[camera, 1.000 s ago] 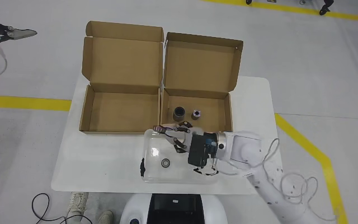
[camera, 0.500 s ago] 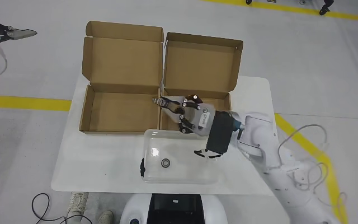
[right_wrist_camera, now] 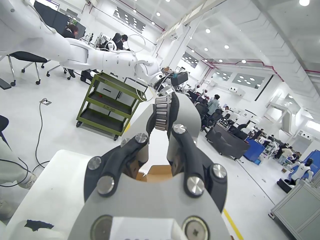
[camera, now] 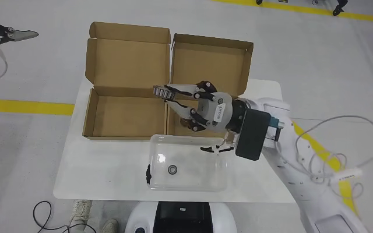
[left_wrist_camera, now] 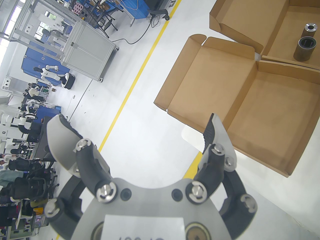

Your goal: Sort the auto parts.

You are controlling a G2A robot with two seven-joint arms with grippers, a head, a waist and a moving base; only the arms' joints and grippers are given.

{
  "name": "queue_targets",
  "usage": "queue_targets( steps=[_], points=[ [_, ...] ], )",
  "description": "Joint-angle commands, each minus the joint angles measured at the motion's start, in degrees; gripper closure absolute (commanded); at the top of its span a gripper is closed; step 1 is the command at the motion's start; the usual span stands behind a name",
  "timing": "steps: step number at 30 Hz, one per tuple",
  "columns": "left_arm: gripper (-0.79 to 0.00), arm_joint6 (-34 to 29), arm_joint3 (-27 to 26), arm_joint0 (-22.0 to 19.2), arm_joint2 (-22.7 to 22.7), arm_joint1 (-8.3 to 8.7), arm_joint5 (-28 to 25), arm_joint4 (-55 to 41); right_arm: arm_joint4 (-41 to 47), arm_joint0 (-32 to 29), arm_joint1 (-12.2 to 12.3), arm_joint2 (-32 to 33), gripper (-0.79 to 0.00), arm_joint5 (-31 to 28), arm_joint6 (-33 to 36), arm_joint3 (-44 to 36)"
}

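My right gripper [camera: 164, 95] is shut on a silver tapered roller bearing [camera: 159, 90], held high over the seam between the two open cardboard boxes. The same bearing [right_wrist_camera: 162, 113] sits pinched between the fingertips of the right gripper [right_wrist_camera: 163, 116]. The left box [camera: 88, 119] holds nothing. The right box [camera: 210, 67] is partly hidden by the arm. A dark sleeve [left_wrist_camera: 304, 48] and a silver-topped cylinder [left_wrist_camera: 310, 29] stand in the right box [left_wrist_camera: 280, 38]. My left gripper [left_wrist_camera: 136, 126] hangs open and holds nothing, off the left box's [left_wrist_camera: 250, 116] side.
A clear plastic bin [camera: 152, 160] stands at the table's front with a small ring bearing [camera: 172, 169] in it. The white table [camera: 99, 169] has free room to the left of the bin. Both box lids stand open at the back.
The right gripper has risen from the clear bin's back edge with the roller bearing and swung away from me, toward the boxes.
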Motion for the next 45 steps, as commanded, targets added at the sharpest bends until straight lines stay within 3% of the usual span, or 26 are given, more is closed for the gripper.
queue_targets(
  steps=[1, 22, 30, 36, 45],
  points=[
    [-0.785, 0.0, 0.0, 0.0, 0.0, 0.0, 0.0, 0.0, -0.17, 0.14, -0.1, -0.1, 0.0, 0.27, -0.05, -0.18],
    [-0.785, 0.0, 0.0, 0.0, 0.0, 0.0, 0.0, 0.0, -3.94, -1.79, -0.42, -0.8, 0.0, -1.09, -0.69, -0.1],
    [-0.785, 0.0, 0.0, 0.0, 0.0, 0.0, 0.0, 0.0, -4.27, -2.54, -0.48, -2.1, 0.0, -4.02, -0.34, 4.95],
    [-0.785, 0.0, 0.0, 0.0, 0.0, 0.0, 0.0, 0.0, -6.56, -1.24, -1.64, -6.78, 0.0, -1.8, -0.66, 10.28],
    [-0.785, 0.0, 0.0, 0.0, 0.0, 0.0, 0.0, 0.0, -6.94, 0.94, -3.02, -10.68, 0.0, -0.36, 6.64, 15.69]
  ],
)
